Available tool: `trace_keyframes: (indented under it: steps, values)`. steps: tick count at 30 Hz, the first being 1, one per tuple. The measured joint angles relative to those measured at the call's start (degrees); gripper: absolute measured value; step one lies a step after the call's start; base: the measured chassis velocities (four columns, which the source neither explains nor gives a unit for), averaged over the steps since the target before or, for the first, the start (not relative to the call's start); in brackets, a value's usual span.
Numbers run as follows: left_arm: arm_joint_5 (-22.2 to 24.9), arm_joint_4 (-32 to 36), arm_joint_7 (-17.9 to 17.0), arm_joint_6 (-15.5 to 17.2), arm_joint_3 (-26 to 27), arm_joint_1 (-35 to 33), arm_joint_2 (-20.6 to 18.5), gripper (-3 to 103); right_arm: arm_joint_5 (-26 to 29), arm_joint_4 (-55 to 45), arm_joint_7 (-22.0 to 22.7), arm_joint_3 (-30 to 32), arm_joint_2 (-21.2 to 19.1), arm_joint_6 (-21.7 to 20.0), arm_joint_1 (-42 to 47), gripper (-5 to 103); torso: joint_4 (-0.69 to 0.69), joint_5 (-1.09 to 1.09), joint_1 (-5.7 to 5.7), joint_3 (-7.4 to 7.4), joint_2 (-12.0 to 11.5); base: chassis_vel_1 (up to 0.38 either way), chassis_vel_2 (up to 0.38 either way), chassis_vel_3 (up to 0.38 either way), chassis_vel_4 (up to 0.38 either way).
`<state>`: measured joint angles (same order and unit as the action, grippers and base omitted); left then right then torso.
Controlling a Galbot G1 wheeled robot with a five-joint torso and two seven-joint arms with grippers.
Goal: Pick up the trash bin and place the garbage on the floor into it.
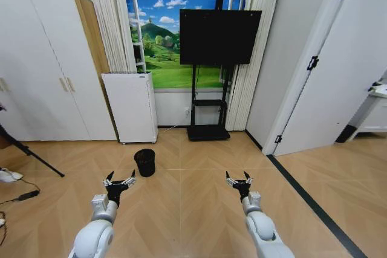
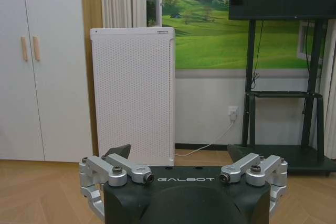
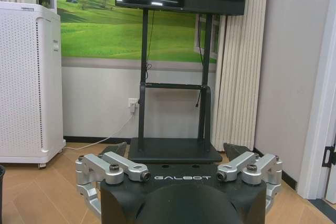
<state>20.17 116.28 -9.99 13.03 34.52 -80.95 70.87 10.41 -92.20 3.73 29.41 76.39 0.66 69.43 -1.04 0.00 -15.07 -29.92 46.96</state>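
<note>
Both your grippers hang spread apart and empty: the left gripper (image 1: 119, 181) low over the floor, the right gripper (image 1: 238, 179) level with it and well apart. Just ahead of the left one stands one trash bin (image 1: 144, 162), near the white appliance (image 1: 130, 107). It looks light and stiff; take its rim. No litter to count here.

Herringbone wood floor (image 1: 199, 209), white cupboards (image 1: 42, 83) — perhaps wardrobes
</note>
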Motion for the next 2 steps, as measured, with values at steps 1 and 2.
trace_keyframes:
  steps: [1,2]
  values:
    - [0.0,0.0,0.0,0.0,0.0,0.0,0.0,100,0.0,0.0,0.0,0.0,0.0,0.0,0.0,100,0.0,0.0,0.0,0.0,0.0,0.0,0.0,0.0,0.0]
    - [0.0,0.0,0.0,0.0,0.0,0.0,0.0,100,0.0,0.0,0.0,0.0,0.0,0.0,0.0,100,0.0,0.0,0.0,0.0,0.0,0.0,0.0,0.0,0.0]
